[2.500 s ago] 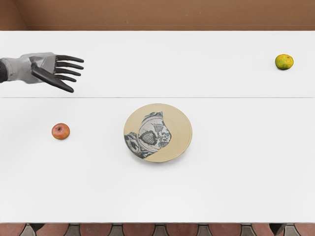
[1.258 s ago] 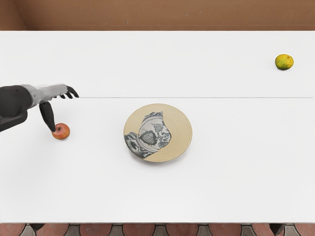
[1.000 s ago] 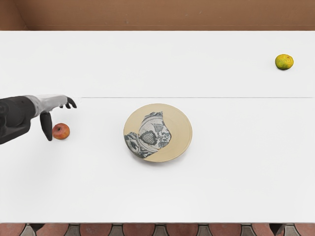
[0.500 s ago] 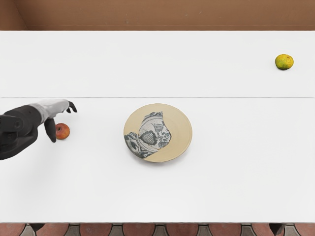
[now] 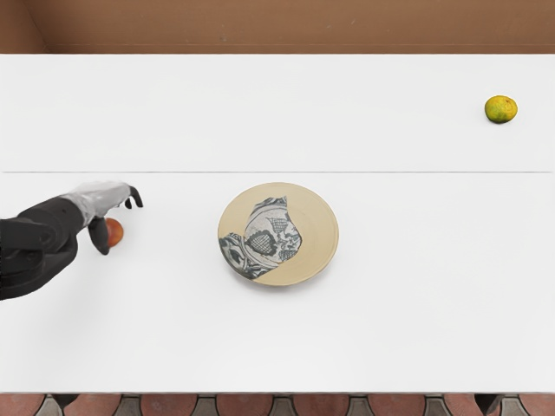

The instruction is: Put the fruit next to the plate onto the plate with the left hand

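At nine o'clock from the plate (image 5: 323, 227), with a stretch of bare white table (image 5: 277, 347) in between: the small red fruit (image 5: 117, 230), down on the tabletop beside the plate. Shows only its three o'clock half, with the remainder behind the left hand (image 5: 107, 206). Reaches in from the picture's left edge on a dark forearm (image 5: 35, 241), silver-grey across the back, and hangs right over the fruit, overlapping it on the nine and twelve o'clock sides. Touching the fruit or just clear of it: cannot tell from this slant, nor whether clamped on the fruit or lying loose above it. At the middle of the table: the plate, round and flat on the surface, tan, with a dark blue-grey and white patterned patch spreading from its centre toward seven o'clock. Far off at two o'clock from the plate, near the table's far right corner: a second fruit (image 5: 500, 109), orange with a green cast, well apart from everything else. Across the table from nine to three o'clock, just beyond the plate's far rim: a thin straight seam (image 5: 390, 172). Past the far edge at twelve o'clock: a brown wall (image 5: 277, 26).
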`<state>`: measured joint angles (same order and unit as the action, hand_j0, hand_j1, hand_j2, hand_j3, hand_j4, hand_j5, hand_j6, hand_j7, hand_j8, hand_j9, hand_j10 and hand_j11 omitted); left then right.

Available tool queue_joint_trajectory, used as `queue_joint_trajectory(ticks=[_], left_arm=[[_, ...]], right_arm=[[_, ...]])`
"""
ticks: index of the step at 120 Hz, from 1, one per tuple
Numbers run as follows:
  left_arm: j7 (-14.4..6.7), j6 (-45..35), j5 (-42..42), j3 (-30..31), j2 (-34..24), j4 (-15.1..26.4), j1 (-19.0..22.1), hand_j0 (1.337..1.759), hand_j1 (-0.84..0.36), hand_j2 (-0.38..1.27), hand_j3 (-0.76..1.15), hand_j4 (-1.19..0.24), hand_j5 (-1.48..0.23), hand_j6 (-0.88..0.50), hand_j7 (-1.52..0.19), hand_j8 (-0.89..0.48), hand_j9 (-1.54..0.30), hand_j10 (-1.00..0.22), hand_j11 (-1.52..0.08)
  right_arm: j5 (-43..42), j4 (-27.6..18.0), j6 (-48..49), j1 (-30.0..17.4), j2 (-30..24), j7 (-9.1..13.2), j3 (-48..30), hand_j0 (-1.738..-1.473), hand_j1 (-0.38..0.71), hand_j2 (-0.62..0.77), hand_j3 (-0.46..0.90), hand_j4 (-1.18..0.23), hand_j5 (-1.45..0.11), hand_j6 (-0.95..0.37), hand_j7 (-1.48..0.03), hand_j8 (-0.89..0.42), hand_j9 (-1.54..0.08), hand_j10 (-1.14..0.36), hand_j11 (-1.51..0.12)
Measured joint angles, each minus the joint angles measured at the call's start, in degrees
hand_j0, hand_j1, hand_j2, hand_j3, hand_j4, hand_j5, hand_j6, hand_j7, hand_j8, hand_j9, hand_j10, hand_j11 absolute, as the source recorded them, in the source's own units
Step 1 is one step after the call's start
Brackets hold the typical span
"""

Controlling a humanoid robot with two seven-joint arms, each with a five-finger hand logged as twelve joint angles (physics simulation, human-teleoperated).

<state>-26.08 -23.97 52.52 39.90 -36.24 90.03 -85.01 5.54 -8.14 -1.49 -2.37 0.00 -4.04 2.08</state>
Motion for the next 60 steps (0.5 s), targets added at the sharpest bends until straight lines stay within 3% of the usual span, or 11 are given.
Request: queue_joint_trajectory(ticks=[35,60], left_arm=[[0.04,-0.41,-0.05,0.92,0.03,-0.03,0.02,1.656,-0.22,0.1,0.0,-0.51,-0.68,-0.51,-0.68,-0.51,-0.68,-0.52,-0.68],[0.05,-0.42,0.06,1.19,0.15,-0.25,0.02,1.655,-0.27,0.23,0.0,-0.62,-0.8,-0.51,-0.81,-0.49,-0.81,-0.61,-0.81]], right_arm=[[0.0,0.02,0.0,0.0,0.0,-0.01,0.01,-1.658,-0.31,-0.01,0.0,-0.03,-0.04,-0.03,-0.04,-0.03,-0.04,-0.03,-0.04],[0.0,0.01,0.0,0.0,0.0,0.0,-0.01,-1.658,-0.31,-0.01,0.0,-0.03,-0.04,-0.03,-0.04,-0.03,-0.04,-0.03,-0.04]])
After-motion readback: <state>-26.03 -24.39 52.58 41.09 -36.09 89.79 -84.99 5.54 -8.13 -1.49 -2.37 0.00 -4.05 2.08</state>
